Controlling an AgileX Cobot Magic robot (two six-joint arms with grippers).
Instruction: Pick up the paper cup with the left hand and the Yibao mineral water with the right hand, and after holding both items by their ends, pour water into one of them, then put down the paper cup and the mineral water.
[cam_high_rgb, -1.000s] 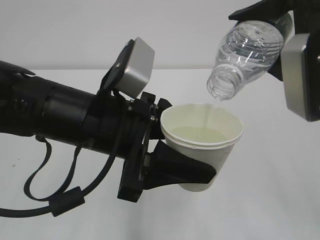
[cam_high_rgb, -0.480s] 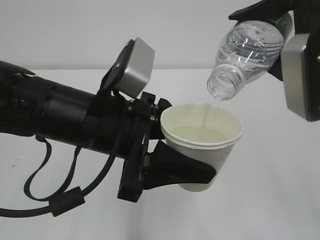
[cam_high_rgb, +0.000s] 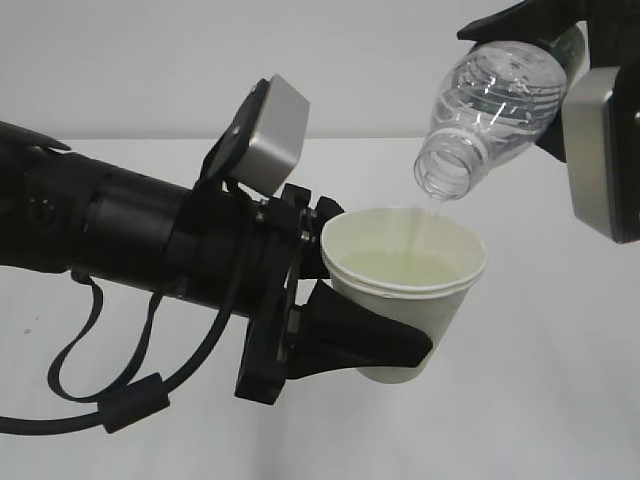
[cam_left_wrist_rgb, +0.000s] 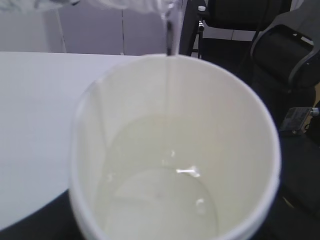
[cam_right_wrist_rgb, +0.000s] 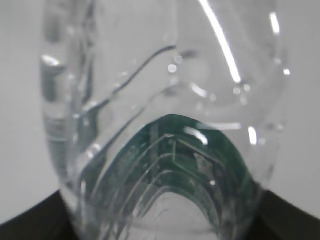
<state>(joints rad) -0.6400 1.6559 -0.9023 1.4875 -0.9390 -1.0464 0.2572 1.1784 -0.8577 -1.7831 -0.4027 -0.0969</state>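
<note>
On the left of the exterior view, the left gripper (cam_high_rgb: 375, 340) reaches in level from a thick black arm, and its dark jaws are clamped around the lower part of the paper cup (cam_high_rgb: 405, 290), which sits upright in the air above the white table (cam_high_rgb: 540, 400). A grey camera box (cam_high_rgb: 268, 135) rides on top of that wrist, and a black cable (cam_high_rgb: 110, 400) loops beneath the arm. Up and to the right, the water bottle (cam_high_rgb: 490, 110) is tipped mouth-down over the cup, gripped near its base by the right gripper (cam_high_rgb: 560, 50) (only parts of its black fingers show at the frame edge). A thin stream falls from the bottle mouth into the cup.

The left wrist view adds the cup's inside (cam_left_wrist_rgb: 175, 165): water standing partway up the sides, the stream (cam_left_wrist_rgb: 170, 35) entering at the far rim, and dark office chairs (cam_left_wrist_rgb: 280, 55) beyond the table. The right wrist view shows the bottle (cam_right_wrist_rgb: 165, 115) alone, ribbed and clear, with its green label (cam_right_wrist_rgb: 175, 165) seen through the plastic.
</note>
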